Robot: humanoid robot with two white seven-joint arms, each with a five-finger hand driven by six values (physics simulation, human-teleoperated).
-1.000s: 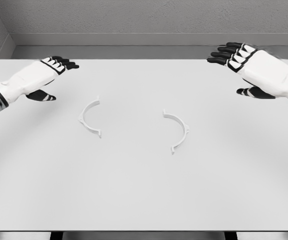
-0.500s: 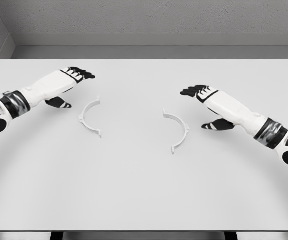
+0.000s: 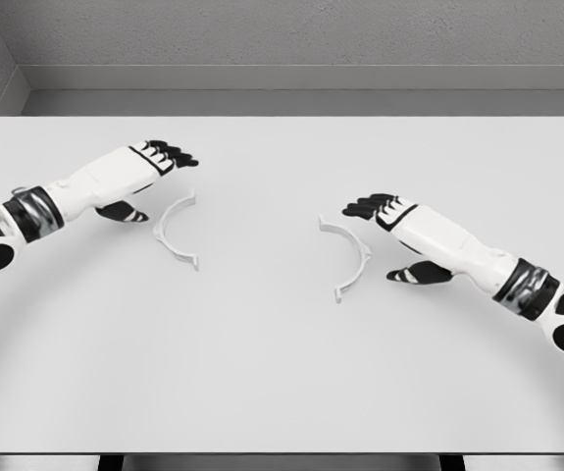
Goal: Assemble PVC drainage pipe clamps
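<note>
1. Bench point(image 3: 282, 392): white surface filling most of the frame and carrying both clamp parts, which lie flat and well apart.
2. Left clamp half point(image 3: 175, 231): white semicircular PVC piece, left of centre, its open side facing right.
3. Right clamp half point(image 3: 351, 257): matching piece, right of centre, its open side facing left. The two arcs face each other, a layout that suits sliding them together into a ring; they are not yet joined.
4. Left hand point(image 3: 142, 169): enters from the left edge, palm down, fingers extended and loosely spread, holding nothing. Its fingertips sit just above and left of the left clamp half's upper end, judged a pre-grasp approach.
5. Right hand point(image 3: 399, 228): enters from the lower right, palm down, fingers extended, thumb dropped below the palm, holding nothing. It sits just right of the right clamp half's outer curve; contact cannot be confirmed.
6. Stage: judged early, as neither part is gripped.
</note>
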